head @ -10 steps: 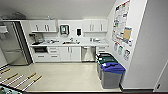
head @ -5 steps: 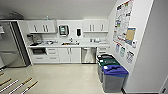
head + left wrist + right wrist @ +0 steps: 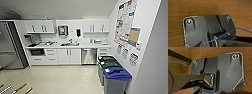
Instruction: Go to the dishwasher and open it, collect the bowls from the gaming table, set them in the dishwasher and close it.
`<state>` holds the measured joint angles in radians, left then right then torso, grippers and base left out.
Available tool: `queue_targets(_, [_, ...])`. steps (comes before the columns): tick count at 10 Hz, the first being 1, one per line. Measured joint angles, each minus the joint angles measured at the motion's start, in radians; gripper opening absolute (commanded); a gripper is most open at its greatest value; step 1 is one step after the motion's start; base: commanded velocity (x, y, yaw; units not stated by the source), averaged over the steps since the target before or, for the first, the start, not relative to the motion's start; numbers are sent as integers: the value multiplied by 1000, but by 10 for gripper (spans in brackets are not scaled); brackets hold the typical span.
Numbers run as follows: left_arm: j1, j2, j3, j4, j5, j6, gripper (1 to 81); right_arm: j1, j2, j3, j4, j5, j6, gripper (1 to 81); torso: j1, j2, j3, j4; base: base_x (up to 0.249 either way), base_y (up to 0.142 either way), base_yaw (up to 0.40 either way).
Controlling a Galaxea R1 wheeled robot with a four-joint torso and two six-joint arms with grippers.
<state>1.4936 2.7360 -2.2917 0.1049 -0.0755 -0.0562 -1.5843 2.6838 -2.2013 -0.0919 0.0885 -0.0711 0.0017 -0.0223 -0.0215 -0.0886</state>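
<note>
The dishwasher (image 3: 89, 56) stands shut under the white counter (image 3: 82, 46) at the far wall, its brushed steel front and bar handle facing me across the pale floor. It sits between white double doors and a narrow drawer stack. The gaming table's rods show at the lower left; the bowls are out of view. In the left wrist view my arm's dark plate (image 3: 199, 32) hangs over a brown wood-grain surface (image 3: 205, 7). The right wrist view has the same dark plate (image 3: 228, 72) over brown wood grain.
Three bins line the right wall: black-lidded (image 3: 106, 59), green-lidded (image 3: 110, 64) and, nearest, blue-lidded (image 3: 116, 73). A steel fridge (image 3: 10, 47) stands at the left. Posters (image 3: 125, 22) cover the right wall. Open pale floor (image 3: 62, 77) lies ahead.
The whole head view has shifted a little: the counter and bins sit slightly lower and nearer, so the camera has moved forward. Nothing in the kitchenette itself has moved.
</note>
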Motion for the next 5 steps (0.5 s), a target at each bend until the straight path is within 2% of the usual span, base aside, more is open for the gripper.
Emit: queue_targets(5, [0,-2,0,0,0,0,811,0,3,0,0,0,0,811,0,0,0,0,219,0,0])
